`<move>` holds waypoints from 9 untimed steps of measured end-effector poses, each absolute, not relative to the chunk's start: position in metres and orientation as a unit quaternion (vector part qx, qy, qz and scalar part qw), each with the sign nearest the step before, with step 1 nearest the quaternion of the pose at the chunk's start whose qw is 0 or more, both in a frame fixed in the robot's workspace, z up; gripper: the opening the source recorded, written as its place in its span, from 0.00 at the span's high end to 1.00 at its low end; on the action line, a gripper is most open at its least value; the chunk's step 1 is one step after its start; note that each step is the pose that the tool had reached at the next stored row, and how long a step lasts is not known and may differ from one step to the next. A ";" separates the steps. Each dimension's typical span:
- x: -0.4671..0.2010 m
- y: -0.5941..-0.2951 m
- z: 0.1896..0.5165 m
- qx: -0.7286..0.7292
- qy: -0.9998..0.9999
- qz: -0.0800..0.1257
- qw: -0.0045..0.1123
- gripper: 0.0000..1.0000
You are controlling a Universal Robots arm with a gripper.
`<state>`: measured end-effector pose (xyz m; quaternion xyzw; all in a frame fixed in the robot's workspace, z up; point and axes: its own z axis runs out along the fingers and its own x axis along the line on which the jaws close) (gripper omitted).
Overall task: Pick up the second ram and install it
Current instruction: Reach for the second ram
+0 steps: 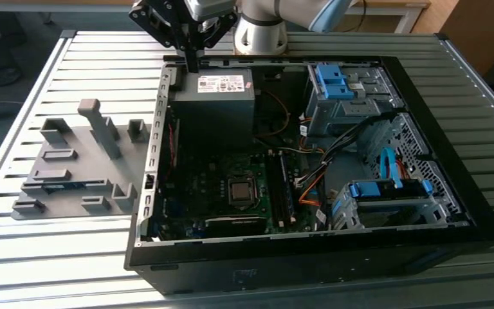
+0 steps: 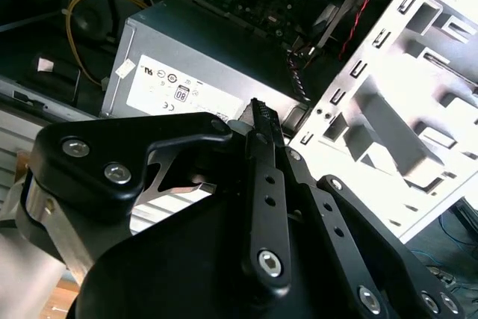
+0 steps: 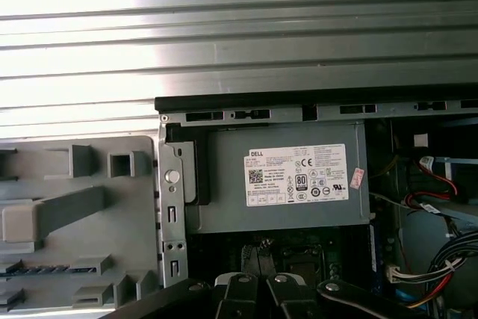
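Currently pre-pick: black gripper [image 1: 193, 66] closed, empty, over grey metal power supply [image 1: 217, 100]; thin blue ram stick [image 1: 65, 186] in grey plastic tray [image 1: 69, 168]. Grasp likely needs jaws opened.

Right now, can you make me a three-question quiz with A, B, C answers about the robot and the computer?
1. The gripper hangs over: A the blue drive bays; B the power supply; C the processor socket.
2. The ram stick in the holder tray is: A red; B green; C blue.
3. The computer case is: A open; B closed; C upside down.
Answers: B, it points down at that grey box; C, a blue strip lies in a slot; A, the motherboard shows.
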<state>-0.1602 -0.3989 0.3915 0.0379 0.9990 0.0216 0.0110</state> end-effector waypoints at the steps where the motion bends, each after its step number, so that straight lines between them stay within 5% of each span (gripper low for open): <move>1: -0.161 -0.399 0.392 0.038 0.999 0.022 0.011 0.89; 9: -0.163 -0.399 0.391 0.038 0.999 0.022 0.011 0.89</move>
